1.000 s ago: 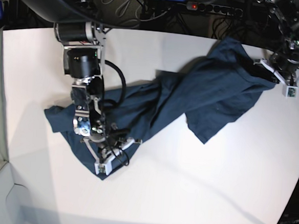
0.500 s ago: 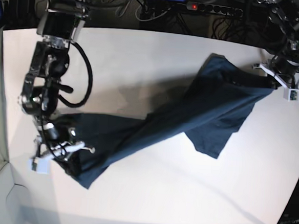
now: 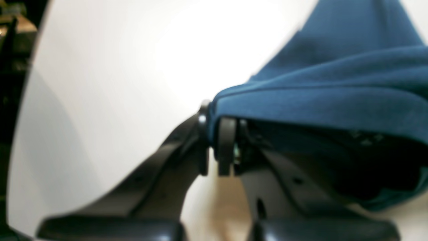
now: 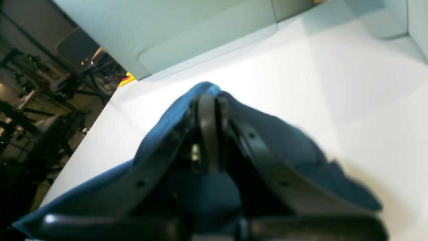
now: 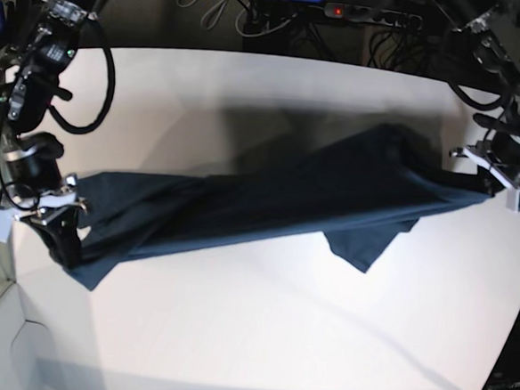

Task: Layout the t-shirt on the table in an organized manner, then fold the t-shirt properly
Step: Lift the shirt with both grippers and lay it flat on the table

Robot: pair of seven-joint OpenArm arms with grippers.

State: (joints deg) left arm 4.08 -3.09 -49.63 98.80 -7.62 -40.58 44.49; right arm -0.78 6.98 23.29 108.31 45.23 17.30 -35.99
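Observation:
The dark navy t-shirt (image 5: 268,200) hangs stretched in a twisted band across the white table (image 5: 259,338), held at both ends. My left gripper (image 5: 493,186) at the right edge of the base view is shut on one end of the shirt (image 3: 317,100); its fingers (image 3: 225,144) pinch the cloth edge. My right gripper (image 5: 57,221) at the left edge is shut on the other end (image 4: 291,150), with cloth draped over its fingers (image 4: 207,134). A loose flap (image 5: 359,247) hangs down near the middle right.
A pale grey panel (image 4: 200,36) stands beyond the table's left edge. Cables and a power strip (image 5: 371,15) lie behind the table's far edge. Dark equipment (image 4: 40,83) stands off the table's far side.
Both arms have pulled apart: the right gripper swung left and outward to the table's left edge, the left gripper moved down along the right edge. The shirt is now stretched taut and lifted between them.

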